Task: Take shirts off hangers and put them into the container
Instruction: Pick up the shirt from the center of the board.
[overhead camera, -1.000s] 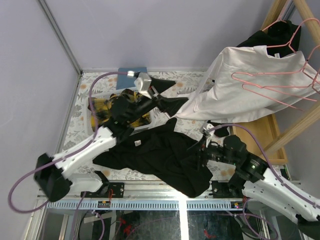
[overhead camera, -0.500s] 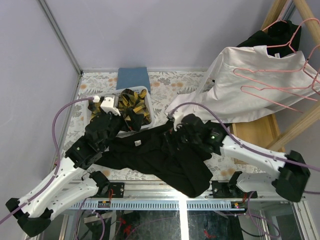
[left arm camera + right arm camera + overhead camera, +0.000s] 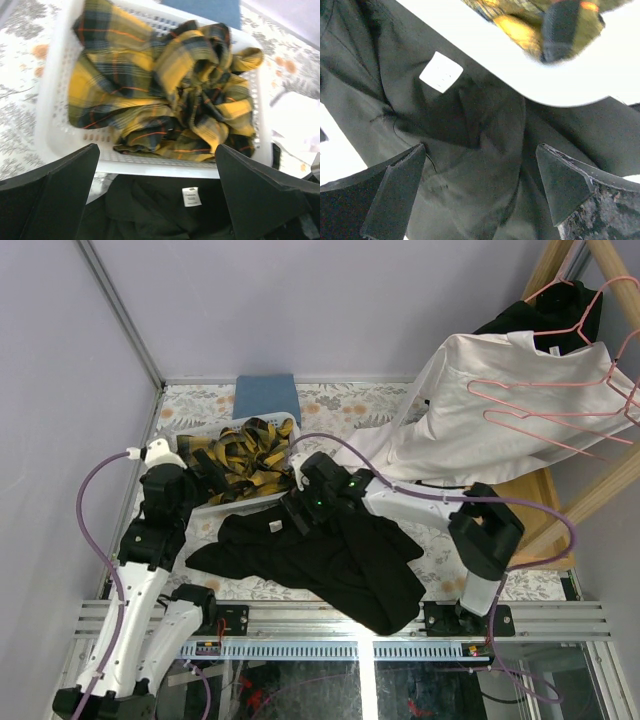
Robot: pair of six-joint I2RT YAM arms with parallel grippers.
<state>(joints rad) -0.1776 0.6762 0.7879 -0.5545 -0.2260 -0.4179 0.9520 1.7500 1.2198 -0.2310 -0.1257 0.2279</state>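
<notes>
From above, the container (image 3: pixel 283 419) sits at the far left of the flowered surface (image 3: pixel 345 410), heaped with the yellow-and-black plaid shirt (image 3: pixel 245 455). A black shirt (image 3: pixel 345 565) sprawls just in front of it, its upper edge against the container's near wall. Only this view takes in the right side, where a white shirt (image 3: pixel 480 430) hangs with pink hangers (image 3: pixel 560 412) across it and its lower edge trails onto the surface. It also shows the folded blue cloth (image 3: pixel 265 395) lying behind the container. The left wrist view shows the left pincer (image 3: pixel 156 147) spread wide and empty, low at the container's near wall. The plaid shirt fills the perforated basin beyond it, and the black shirt's white neck label (image 3: pixel 191 196) shows just below the wall. The right wrist view shows the right pincer (image 3: pixel 481 145) equally wide with nothing between its fingers. It is close above the black shirt's dark folds beside that same label, and the container's white rim crosses the top of the view.
</notes>
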